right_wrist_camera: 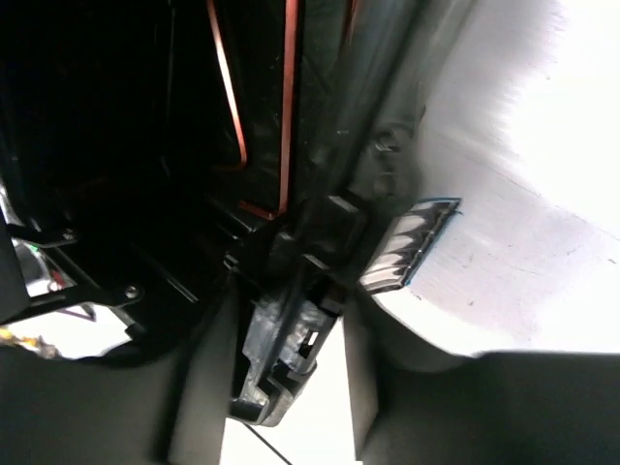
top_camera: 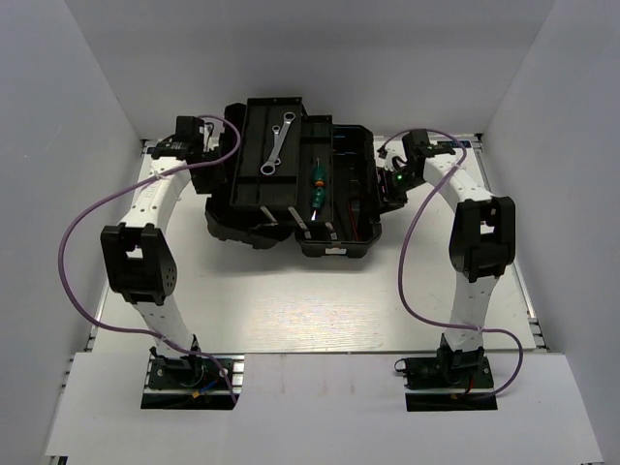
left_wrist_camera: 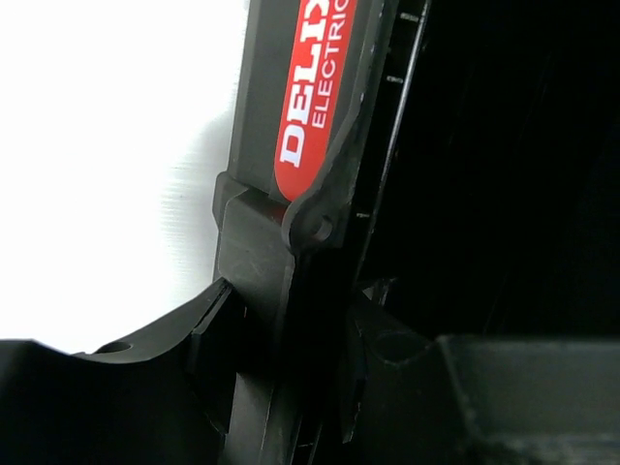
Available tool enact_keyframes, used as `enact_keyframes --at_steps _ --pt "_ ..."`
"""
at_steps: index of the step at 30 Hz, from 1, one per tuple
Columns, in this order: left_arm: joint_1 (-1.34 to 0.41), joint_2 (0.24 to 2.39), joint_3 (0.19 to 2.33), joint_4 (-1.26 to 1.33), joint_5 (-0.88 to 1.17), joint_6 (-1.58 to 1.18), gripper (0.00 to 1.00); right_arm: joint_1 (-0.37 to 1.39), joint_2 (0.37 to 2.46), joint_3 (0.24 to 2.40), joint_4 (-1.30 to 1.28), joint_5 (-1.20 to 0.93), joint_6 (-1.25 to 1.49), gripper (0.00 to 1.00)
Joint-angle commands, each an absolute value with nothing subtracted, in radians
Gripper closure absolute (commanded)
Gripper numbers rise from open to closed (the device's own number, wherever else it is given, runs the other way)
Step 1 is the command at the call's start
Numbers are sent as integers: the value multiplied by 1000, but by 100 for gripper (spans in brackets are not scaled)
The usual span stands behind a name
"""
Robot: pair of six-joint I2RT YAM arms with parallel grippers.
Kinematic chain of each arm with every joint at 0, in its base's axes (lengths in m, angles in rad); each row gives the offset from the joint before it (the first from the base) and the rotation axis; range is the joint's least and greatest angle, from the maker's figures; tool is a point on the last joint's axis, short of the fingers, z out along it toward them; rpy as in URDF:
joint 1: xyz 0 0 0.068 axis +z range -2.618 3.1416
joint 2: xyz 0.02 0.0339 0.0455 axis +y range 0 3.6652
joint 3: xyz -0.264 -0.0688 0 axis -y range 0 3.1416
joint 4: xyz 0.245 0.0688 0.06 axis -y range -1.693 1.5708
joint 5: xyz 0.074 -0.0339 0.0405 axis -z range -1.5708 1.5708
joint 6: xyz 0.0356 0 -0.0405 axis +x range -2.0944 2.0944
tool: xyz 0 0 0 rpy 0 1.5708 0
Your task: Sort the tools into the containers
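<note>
The black toolbox (top_camera: 354, 145) stands open in the upper centre of the top view. A long black tray (top_camera: 254, 189) lies tilted across its left half. Two silver wrenches (top_camera: 277, 145) lie crossed in the tray, toward its far end. Two green-handled screwdrivers (top_camera: 317, 186) lie end to end in the narrow compartment just right of the tray, with their orange parts meeting in the middle. A few thin pieces lie at the near rim of the box, too small to identify. The left gripper (top_camera: 205, 143) sits at the box's upper left edge. In the left wrist view its jaws straddle an upright wall bearing a red label (left_wrist_camera: 310, 87), and both inner faces appear pressed to the plastic, so it is clenched on the toolbox. The right gripper (top_camera: 390, 182) sits against the right edge of the box. In the right wrist view a black latch piece stands between the jaws. A bright strip of table shows between this piece and one finger (right_wrist_camera: 378, 397), so I cannot tell whether the grip is closed. A ribbed silver tab (right_wrist_camera: 412, 242) lies just beside that edge. The white table (top_camera: 291, 300) is open across the lower centre between the two arm bases. The side walls (top_camera: 58, 145) close in at upper left and upper right. A purple cable (top_camera: 73, 228) loops outward from each arm toward those walls.
</note>
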State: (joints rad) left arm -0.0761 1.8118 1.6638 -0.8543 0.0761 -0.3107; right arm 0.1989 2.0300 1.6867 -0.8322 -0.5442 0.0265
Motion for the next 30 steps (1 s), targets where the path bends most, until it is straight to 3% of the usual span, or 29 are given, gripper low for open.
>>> enact_keyframes --at_steps 1,14,30 --pt "-153 1683 1810 -699 229 -410 100 255 2023 1723 -867 -541 -67 100" --pt "-376 1873 2167 -796 184 -419 100 328 1996 1783 -933 -514 -45 100" --pt "-704 1985 2259 -730 95 -488 100 391 2051 1839 -997 -520 -55 100"
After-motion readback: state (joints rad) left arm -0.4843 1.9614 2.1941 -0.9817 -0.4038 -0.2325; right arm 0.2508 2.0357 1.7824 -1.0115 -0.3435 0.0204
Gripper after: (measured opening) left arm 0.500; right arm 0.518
